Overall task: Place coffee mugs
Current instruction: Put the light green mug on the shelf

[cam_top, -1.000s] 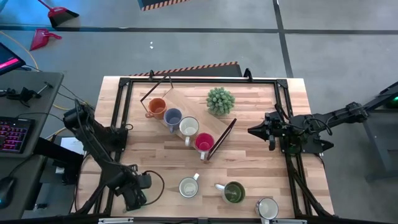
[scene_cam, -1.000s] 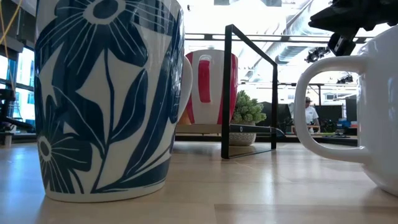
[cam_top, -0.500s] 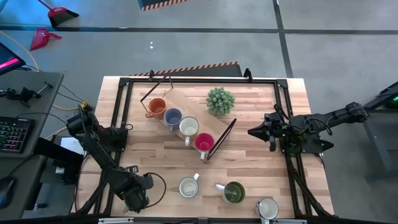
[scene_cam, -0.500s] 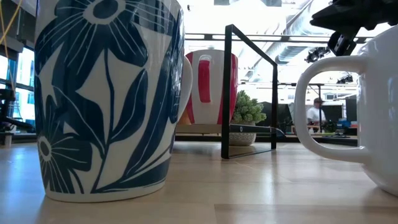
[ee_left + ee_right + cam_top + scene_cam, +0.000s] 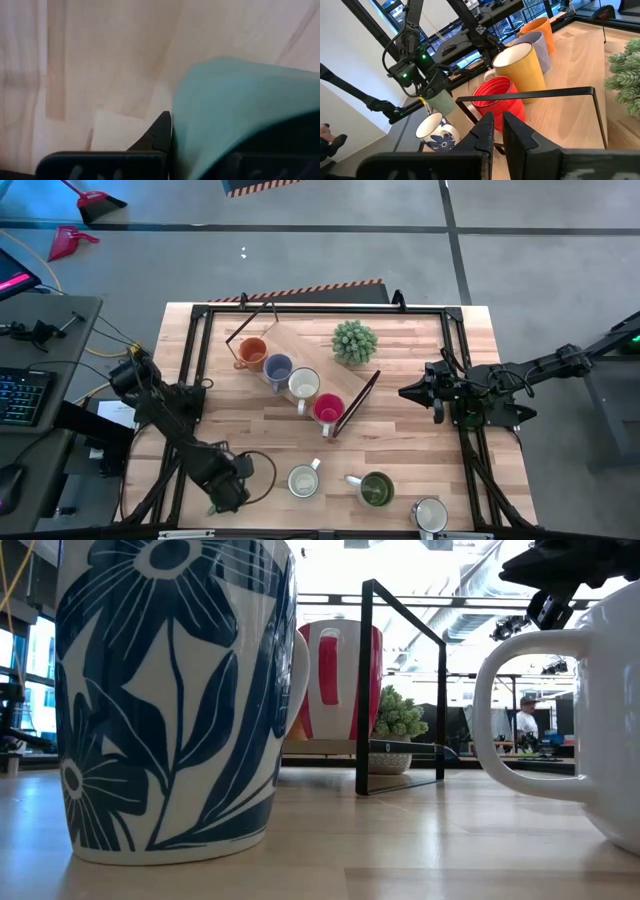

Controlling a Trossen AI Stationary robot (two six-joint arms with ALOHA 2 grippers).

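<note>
The left hand [image 5: 228, 492] has closed narrow on a pale green mug [image 5: 240, 110], lifted above the bench [image 5: 260, 430] edge. A thin rim grip could slip, dropping it onto the floral mug [image 5: 302, 480] just beside. Far across, the right hand [image 5: 407, 392] waits, closed

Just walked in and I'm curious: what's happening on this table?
The left gripper, at the table's front left, is shut on a pale green mug. Four mugs stand in a row on the wooden board; three more sit along the front edge. The right gripper hangs idle on the right.
</note>
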